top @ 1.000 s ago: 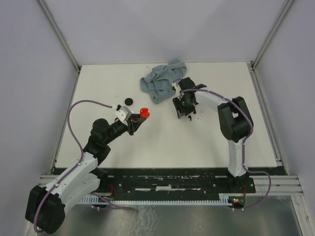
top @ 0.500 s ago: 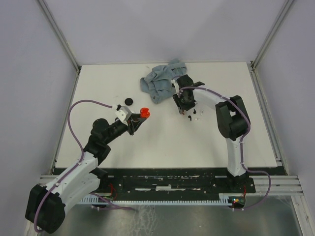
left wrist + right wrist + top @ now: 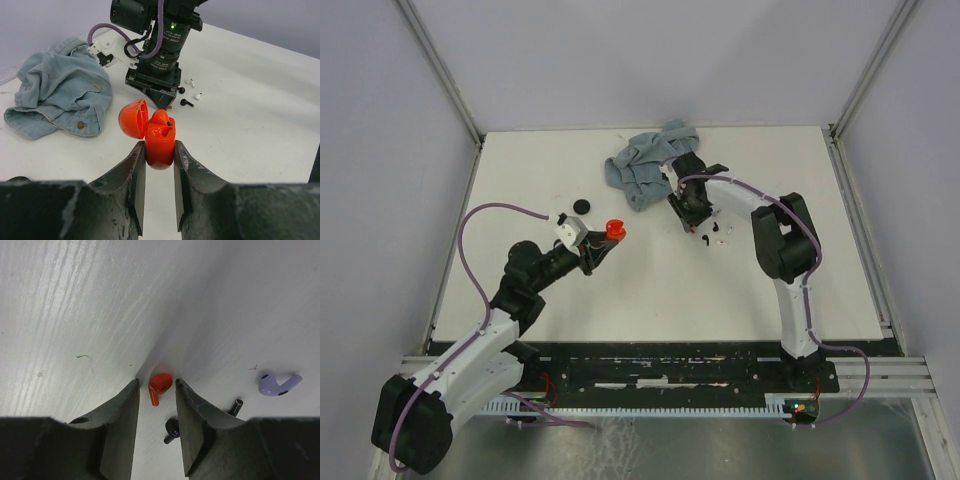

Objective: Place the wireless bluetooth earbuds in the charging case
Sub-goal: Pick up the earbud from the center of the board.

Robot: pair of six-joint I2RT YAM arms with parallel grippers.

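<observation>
White table (image 3: pixel 650 290), matte, faint green scribble. Crumpled denim cloth (image 3: pixel 645 165) at 12 o'clock. Black round disc (image 3: pixel 582 206) at 10 o'clock, alone. Loose scatter of earbuds (image 3: pixel 717 232) at 3 o'clock: red earbud (image 3: pixel 160 384), black earbud (image 3: pixel 171 430) just at its 6 o'clock, lilac earbud (image 3: pixel 277 383) at its 3 o'clock, apart. White earbud (image 3: pixel 199 95) lies near a second black earbud (image 3: pixel 186 103).
</observation>
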